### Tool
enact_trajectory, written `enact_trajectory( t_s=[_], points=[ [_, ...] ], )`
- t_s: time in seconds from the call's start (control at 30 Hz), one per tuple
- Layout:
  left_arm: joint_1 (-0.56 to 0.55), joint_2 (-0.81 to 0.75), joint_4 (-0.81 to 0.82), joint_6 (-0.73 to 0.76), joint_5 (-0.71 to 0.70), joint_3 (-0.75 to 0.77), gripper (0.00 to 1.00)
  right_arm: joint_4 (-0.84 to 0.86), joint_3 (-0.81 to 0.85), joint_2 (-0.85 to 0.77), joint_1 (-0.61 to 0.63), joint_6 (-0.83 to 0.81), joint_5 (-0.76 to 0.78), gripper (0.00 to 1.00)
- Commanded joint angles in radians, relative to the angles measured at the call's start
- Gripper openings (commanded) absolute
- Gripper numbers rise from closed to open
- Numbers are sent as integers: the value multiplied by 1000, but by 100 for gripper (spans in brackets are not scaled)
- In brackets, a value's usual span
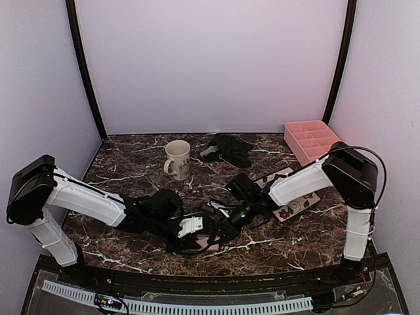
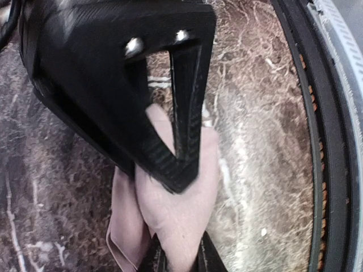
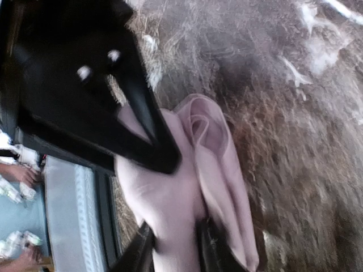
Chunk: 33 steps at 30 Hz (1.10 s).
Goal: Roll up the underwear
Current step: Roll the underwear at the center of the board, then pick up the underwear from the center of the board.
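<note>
The pale pink underwear lies bunched on the marble table near the front edge, partly rolled at one end. My left gripper is shut on its pink cloth, one finger above and one below. My right gripper is opening around the same garment from the other side. In the top view both grippers meet over it and hide most of it. The black ribbed underwear lies crumpled at the back of the table, apart from both grippers.
A white mug stands at the back left. A pink divided box sits at the back right. A flowered white square plate lies under the right arm. The table's black front rim is close to the pink garment.
</note>
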Motion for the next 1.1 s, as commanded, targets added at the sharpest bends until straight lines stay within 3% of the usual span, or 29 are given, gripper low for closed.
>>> enact_trajectory(
  t_s=[0.0, 0.17, 0.43, 0.63, 0.7, 1.07],
  points=[
    [18, 57, -158, -79, 157, 35, 3, 111, -166, -160, -8, 35, 302, 35],
    [88, 162, -281, -124, 325, 133, 2, 259, -348, -399, 4, 4, 451, 47],
    [187, 387, -555, -114, 549, 356, 2, 206, -447, -608, 170, -179, 673, 46],
    [215, 527, -683, -109, 623, 476, 1, 190, -423, -576, 282, -190, 677, 46],
    [225, 555, -710, -102, 647, 497, 2, 178, -397, -536, 306, -302, 787, 45],
    [262, 707, -842, -30, 744, 619, 3, 157, -275, -360, 359, -410, 900, 46]
  ],
)
